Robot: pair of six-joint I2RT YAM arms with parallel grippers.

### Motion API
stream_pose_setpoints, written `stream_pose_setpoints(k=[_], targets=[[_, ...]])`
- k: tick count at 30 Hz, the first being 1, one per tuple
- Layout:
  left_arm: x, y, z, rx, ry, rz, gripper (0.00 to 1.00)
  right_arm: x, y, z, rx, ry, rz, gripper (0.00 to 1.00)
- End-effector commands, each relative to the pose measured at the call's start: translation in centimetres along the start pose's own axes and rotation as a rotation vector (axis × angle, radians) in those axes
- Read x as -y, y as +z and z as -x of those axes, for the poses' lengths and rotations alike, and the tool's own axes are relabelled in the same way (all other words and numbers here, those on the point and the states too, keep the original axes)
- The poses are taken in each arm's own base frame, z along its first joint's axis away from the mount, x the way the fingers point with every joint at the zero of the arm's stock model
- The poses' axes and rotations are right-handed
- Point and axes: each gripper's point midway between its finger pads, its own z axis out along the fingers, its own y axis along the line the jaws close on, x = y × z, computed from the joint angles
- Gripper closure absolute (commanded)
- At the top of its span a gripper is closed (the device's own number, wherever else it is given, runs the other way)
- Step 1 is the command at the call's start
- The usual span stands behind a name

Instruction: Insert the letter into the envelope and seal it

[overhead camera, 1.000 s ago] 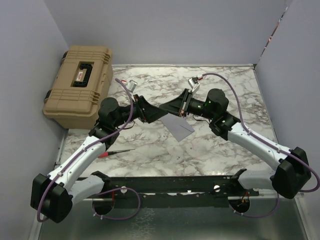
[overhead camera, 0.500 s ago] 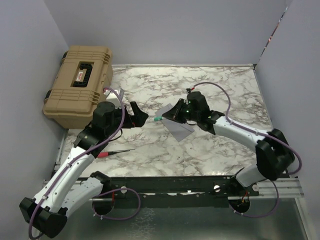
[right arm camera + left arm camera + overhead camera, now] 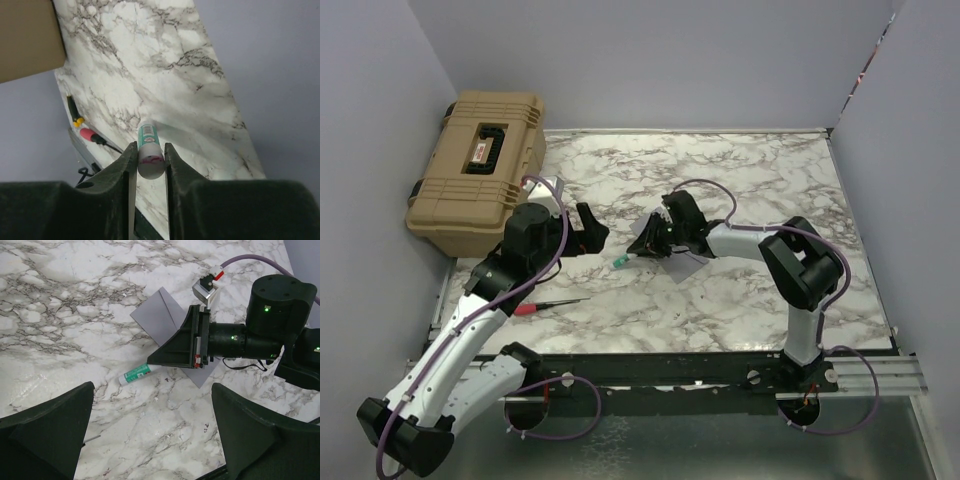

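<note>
- Gripping a glue stick (image 3: 150, 150), the R claw (image 3: 150, 161) is clamped on its near end; the rest of the tube pokes out past the fingertips.
- L claw (image 3: 592, 230) hangs wide open w/ nothing in it, facing the R claw across bare marble.
- Envelope (image 3: 157, 315) lies flat on the table (image 3: 750, 170), partly under the R claw. We see grey paper w/ a crease line, but can't tell if the flap is up or down.
- Stick sits low, just past the envelope's edge, pointing away from it. We can't tell if the tip touches the marble.
- Letter: no peach sheet shows in any view. It may be inside the envelope, but we can't confirm.
- Handling, our guess:
  - Envelope is thin, light and floppy, and will likely skid on slick marble if glue is dragged across it. Best to pin one corner w/ the L claw and take it by an edge, not the middle.
  - Stick is a rigid, smooth cylinder and could roll or twist in a two-finger pinch, so grip mid-body, firm.
- Also there: tan case (image 3: 480, 170) at far left, screwdriver (image 3: 545, 306) by the L arm. Neither is needed.
</note>
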Motion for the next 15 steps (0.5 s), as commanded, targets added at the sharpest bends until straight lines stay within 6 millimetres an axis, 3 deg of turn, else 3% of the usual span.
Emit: stream_pose_setpoints(k=[1,7,10,15], targets=[[0.9,-0.6,2.4,0.049,0.017,-0.009,0.01,0.9,0.9,0.0,-0.009,-0.034,-0.032,0.72],[1.3,-0.6,3.5,0.073,0.028,-0.016,0.01,2.7,-0.3,0.5,0.041,-0.051,-0.142,0.36],[1.3,-0.4,3.6,0.068,0.031,-0.013,0.01,1.9,-1.4,1.2,0.086,-0.075,-0.135,0.26],[1.1,-0.7,4.3,0.089,0.019,0.013,0.01,1.1,-4.9,2.1,0.159,-0.132,-0.177,0.20]])
